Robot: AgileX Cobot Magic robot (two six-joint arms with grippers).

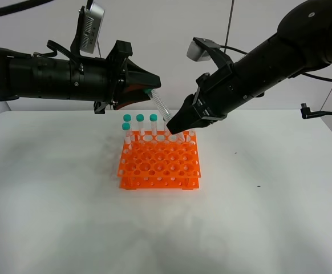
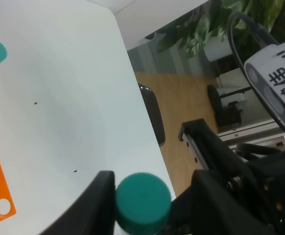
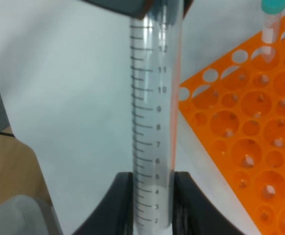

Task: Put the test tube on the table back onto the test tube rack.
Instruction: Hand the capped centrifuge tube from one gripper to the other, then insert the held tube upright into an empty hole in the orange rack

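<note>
At far left, my left arm lies stretched out almost level, high over the worktop (image 1: pixel 268 217). The left gripper (image 1: pixel 149 87) brackets the teal cap (image 2: pixel 142 203). One finger touches the cap. I cannot tell whether the other side bears on it, so I cannot tell whether that grip is made.

Centre: the test tube (image 1: pixel 161 107) hangs in the air over the far row of the test tube rack (image 1: pixel 160 165). It is tilted, with the cap up and to the left and the tip down and to the right.

Handling, my judgement:
- The tube is light, stiff, clear plastic.
- The wall is smooth and likely slippery.
- The cap is wider than the wall and the surer hold.
- A grip at the cap leaves the tip free for a hole.

Other capped tubes (image 1: pixel 140 123) stand upright at the rack's far left.

Right: my right arm slopes down from the upper right. The right gripper (image 1: pixel 177 125) is pressed onto the tube's lower, graduated part and pinches it. The tip shows below that gripper.
</note>
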